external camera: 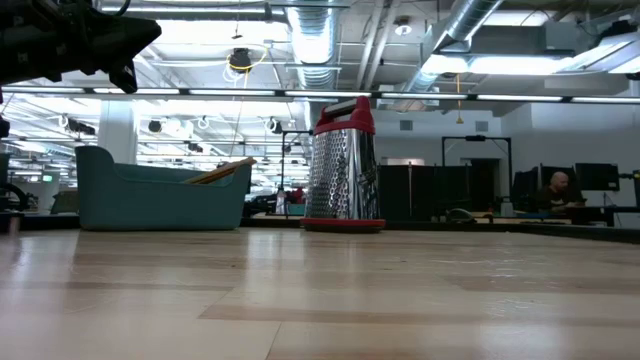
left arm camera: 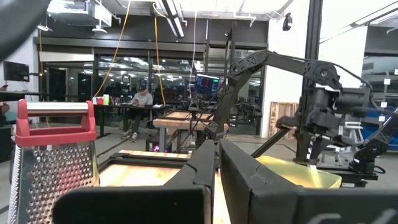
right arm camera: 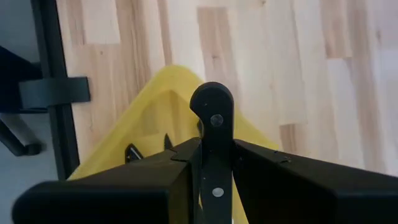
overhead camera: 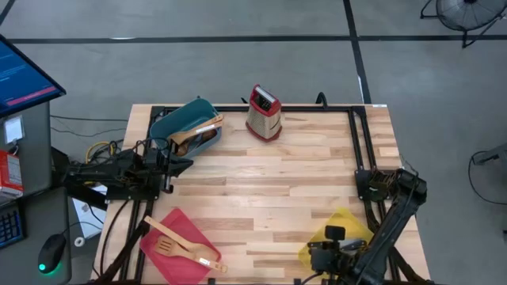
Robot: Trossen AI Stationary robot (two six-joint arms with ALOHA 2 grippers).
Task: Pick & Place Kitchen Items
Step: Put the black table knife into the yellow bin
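My right gripper (right arm camera: 214,149) hangs over the yellow bin (right arm camera: 155,115) at the table's near right corner (overhead camera: 321,252), shut on a black-handled knife (right arm camera: 212,115); the blade is hidden. Dark handle ends (right arm camera: 132,152) lie in that bin. My left gripper (overhead camera: 186,162) waits shut at the table's left side, holding nothing. The teal bin (overhead camera: 186,127) at the far left holds wooden utensils (overhead camera: 202,131) that lean on its rim. On the red mat (overhead camera: 178,245) at the near left lie a slotted wooden spatula (overhead camera: 170,241) and a wooden spoon (overhead camera: 202,255). My right gripper pinches the knife's black riveted handle (right arm camera: 213,163) between its two fingers, which lie across it. The fingers slant steeply down from above. The handle's rounded end (right arm camera: 211,99) sticks out past the fingertips and points sideways over the yellow bin.
A red-topped steel box grater (overhead camera: 264,113) stands upright at the far middle of the table. A dark frame rail (right arm camera: 53,93) runs along the table edge beside the yellow bin. Bare wood lies across the table's middle (overhead camera: 269,190).
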